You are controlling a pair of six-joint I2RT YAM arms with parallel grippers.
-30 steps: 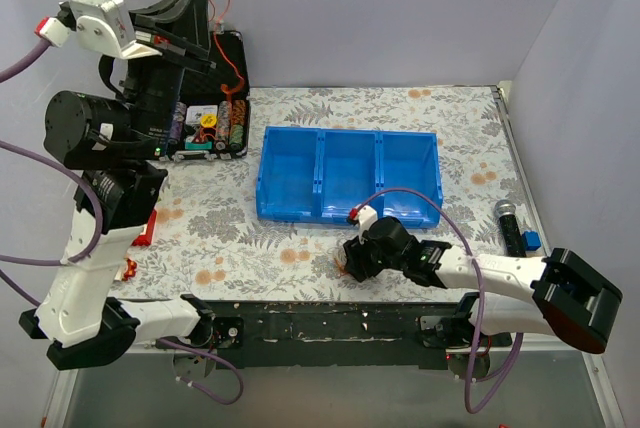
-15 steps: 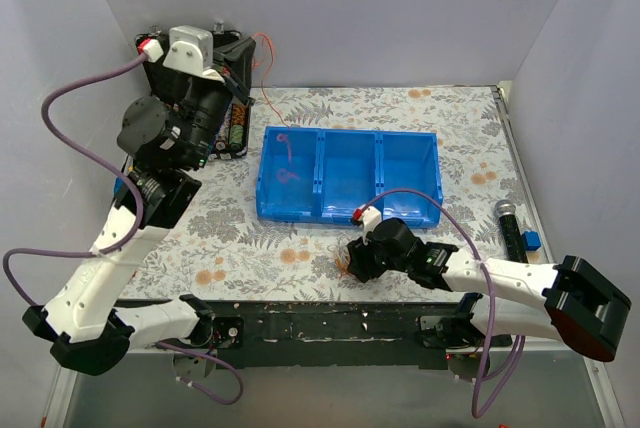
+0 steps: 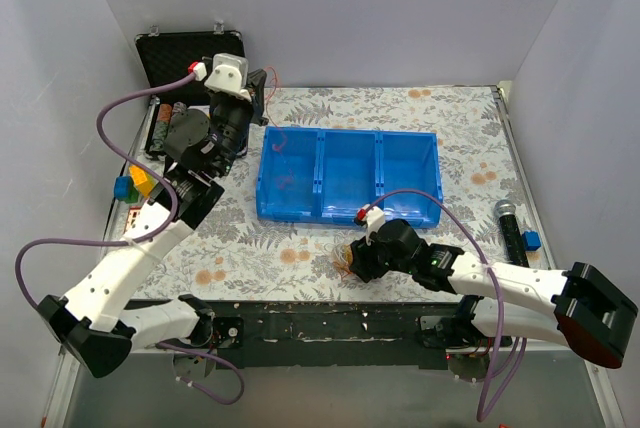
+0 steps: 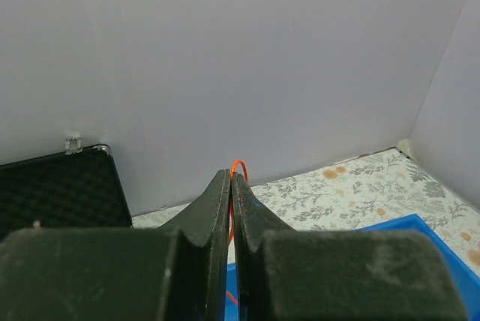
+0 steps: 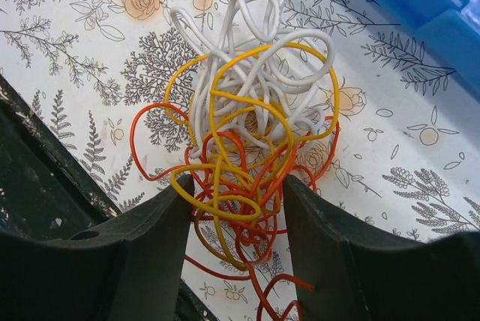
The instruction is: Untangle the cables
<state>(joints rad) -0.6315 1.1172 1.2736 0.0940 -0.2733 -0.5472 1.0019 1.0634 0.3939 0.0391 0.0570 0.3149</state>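
One thin orange wire [image 4: 238,163] loops upright out of the left gripper [image 4: 231,175], which is clamped tight on it above the left end of the blue bin [image 3: 300,210]; the rest of the wire hangs below the fingers. The wire's lower end hangs over the bin's left compartment. Just in front of the bin is the tangle of cables [image 5: 247,111], white, yellow, orange and red. Its white end is nearer the bin and its orange-red end sits between the parted jaws of the right gripper [image 5: 236,186]. From overhead, that gripper hides most of it.
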